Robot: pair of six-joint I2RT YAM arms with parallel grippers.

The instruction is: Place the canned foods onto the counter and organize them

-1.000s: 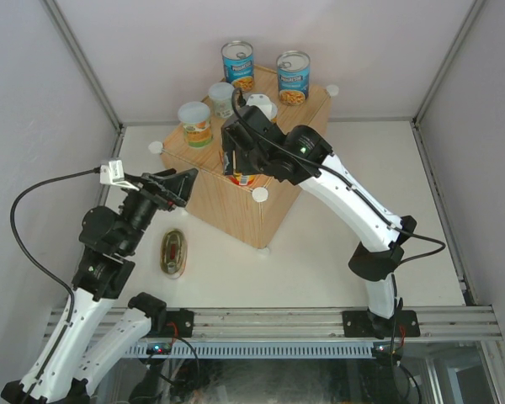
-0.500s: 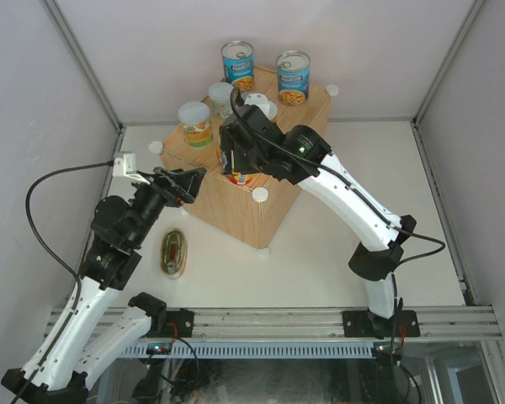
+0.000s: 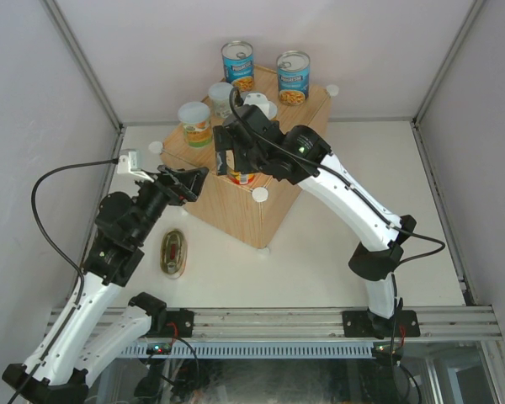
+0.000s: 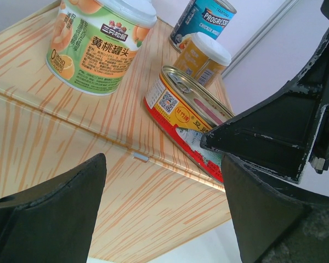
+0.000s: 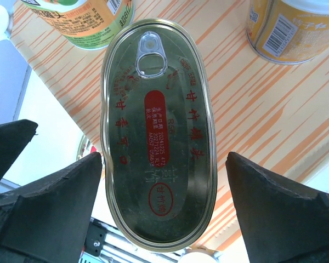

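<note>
Canned foods: six on the counter, one left

Five cans and an oval tin sit on top. The right gripper hangs over that tin, fingers spread, gripping nothing — the left gripper, equally wide and empty, hovers beside the counter. A second tin lies on the table left of the counter.

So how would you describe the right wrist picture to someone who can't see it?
An oval tin lies lid-up on the wood-grain counter, between open black jaws on either side. A green-labelled can and a yellow can sit at the top corners.
</note>
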